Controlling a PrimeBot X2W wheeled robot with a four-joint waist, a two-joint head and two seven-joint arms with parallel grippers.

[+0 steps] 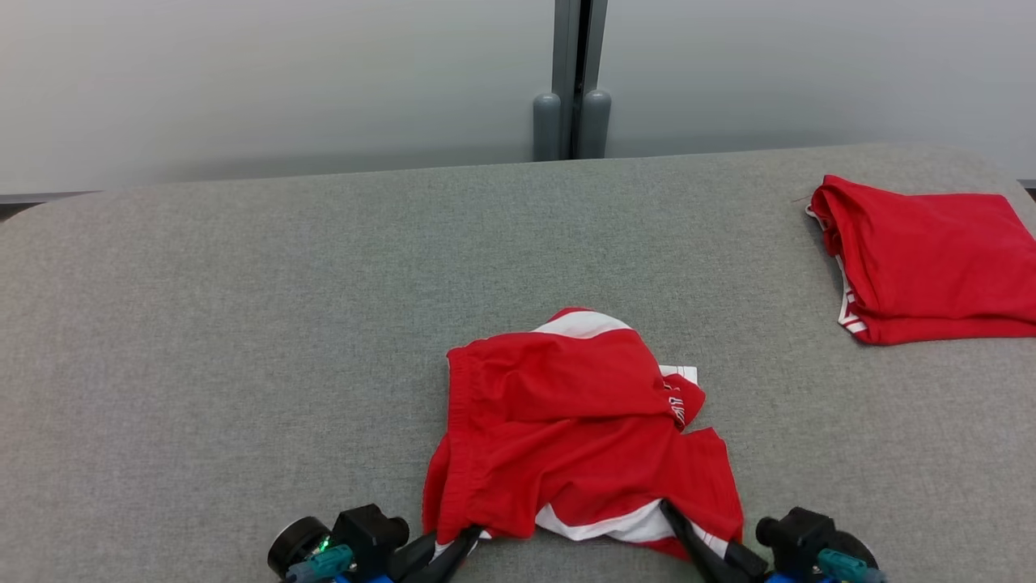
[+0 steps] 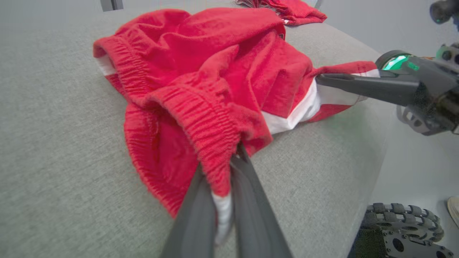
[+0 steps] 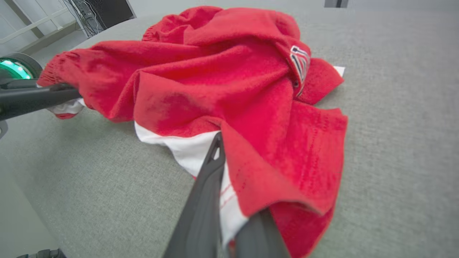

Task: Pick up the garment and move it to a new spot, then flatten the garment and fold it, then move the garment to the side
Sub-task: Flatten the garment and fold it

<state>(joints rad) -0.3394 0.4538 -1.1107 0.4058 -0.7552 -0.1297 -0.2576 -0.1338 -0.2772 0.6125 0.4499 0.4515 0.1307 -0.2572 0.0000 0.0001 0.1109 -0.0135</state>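
Two claws grip one crumpled red garment near the front edge of a grey fabric-topped desk. From the head camera we see the left claw closed on the garment's near-left corner, at the end of the gathered waistband. The right claw is closed on the near-right hem, pinching red cloth and a white panel. The garment, a pair of red shorts with white side panels, lies in a rumpled heap in the middle of the desk's near half.

From the left wrist we look along two dark fingers pinched around the elastic waistband, with a strip of white fabric squeezed between them. The right claw reaches in from the right of that view, its tip buried in a red and white fold. From the right wrist we see one finger lying on the white panel, while the red hem drapes over the other. The left claw enters at the left edge, holding the waistband. A small dark-and-white emblem shows on an upper fold.

A second red garment, folded flat, rests well apart at the far right of the desk, before a pale wall with a grey post
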